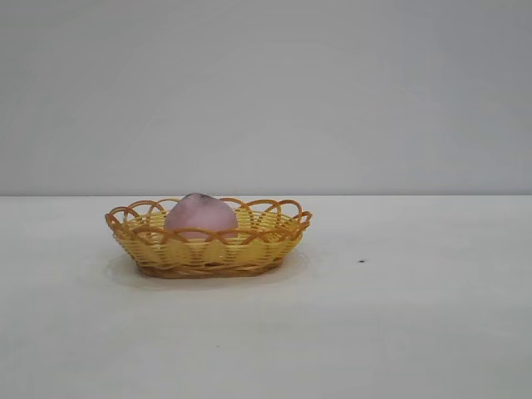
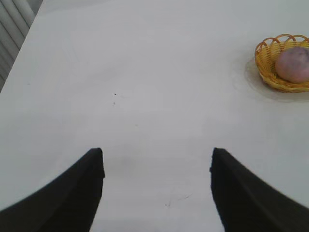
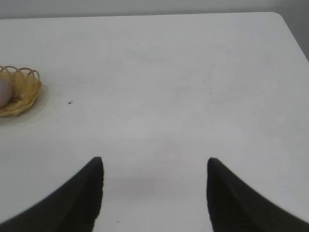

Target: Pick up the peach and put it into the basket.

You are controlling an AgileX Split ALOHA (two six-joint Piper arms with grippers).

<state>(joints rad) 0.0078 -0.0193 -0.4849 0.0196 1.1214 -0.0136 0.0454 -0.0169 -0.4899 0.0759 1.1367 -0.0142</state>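
The dull pink peach (image 1: 200,216) lies inside the yellow wicker basket (image 1: 249,247) on the white table, left of centre in the exterior view. Both also show in the left wrist view, the peach (image 2: 293,64) in the basket (image 2: 264,60), and at the edge of the right wrist view, the peach (image 3: 4,93) in the basket (image 3: 26,92). My left gripper (image 2: 157,157) is open and empty over bare table, far from the basket. My right gripper (image 3: 154,164) is open and empty over bare table, also far from the basket. Neither arm shows in the exterior view.
A small dark speck (image 1: 362,261) lies on the table to the right of the basket. The table's edge and a ribbed wall panel (image 2: 12,29) show in the left wrist view. The table's far corner (image 3: 280,17) shows in the right wrist view.
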